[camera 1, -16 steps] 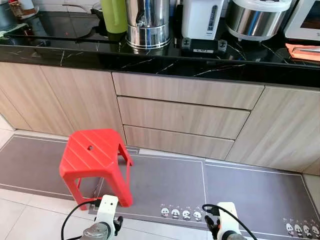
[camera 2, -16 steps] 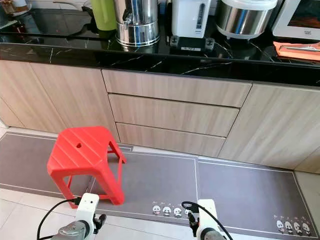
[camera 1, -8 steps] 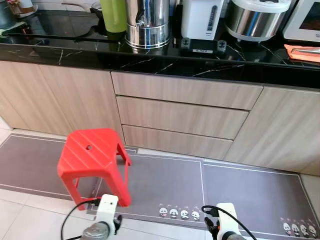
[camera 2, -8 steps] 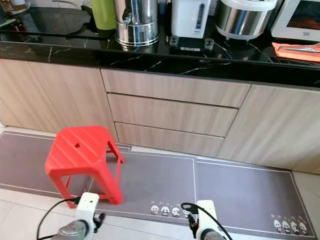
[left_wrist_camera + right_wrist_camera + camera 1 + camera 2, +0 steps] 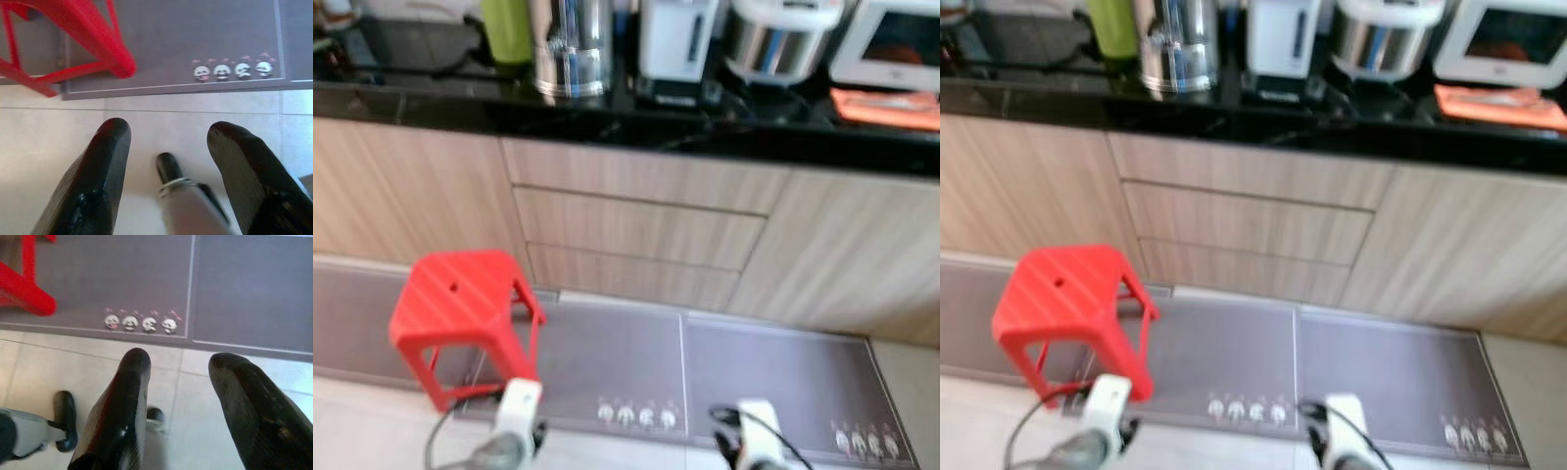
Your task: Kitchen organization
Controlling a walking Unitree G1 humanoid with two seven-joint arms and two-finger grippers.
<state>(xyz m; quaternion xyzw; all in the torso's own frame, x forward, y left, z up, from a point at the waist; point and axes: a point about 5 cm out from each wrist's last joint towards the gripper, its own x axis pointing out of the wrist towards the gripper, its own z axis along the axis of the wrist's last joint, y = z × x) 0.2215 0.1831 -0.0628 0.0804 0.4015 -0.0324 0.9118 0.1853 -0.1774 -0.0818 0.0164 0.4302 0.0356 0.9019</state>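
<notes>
A black stone countertop [image 5: 607, 110] runs along the back and carries a green jug [image 5: 506, 27], a steel urn [image 5: 570, 49], a white water boiler [image 5: 674, 41], a rice cooker [image 5: 773, 39] and a white oven [image 5: 891, 44]. An orange cloth-like item [image 5: 886, 106] lies at the counter's right. Under the counter are three wooden drawers [image 5: 636, 230]. Both arms hang low in front of me. My left gripper [image 5: 168, 129] is open over the floor tiles, with nothing between its fingers. My right gripper [image 5: 181, 357] is open over the tiles too.
A red plastic stool [image 5: 455, 304] stands on the grey floor mat [image 5: 607, 352] to my left front. Its leg [image 5: 115, 54] is close to my left gripper. A second mat [image 5: 773, 377] lies to the right. My own silver leg [image 5: 188, 205] is below the left gripper.
The whole picture has slid to the left and gone blurry, so the camera has moved. More of the counter's right end shows. Both arms hang as before.
</notes>
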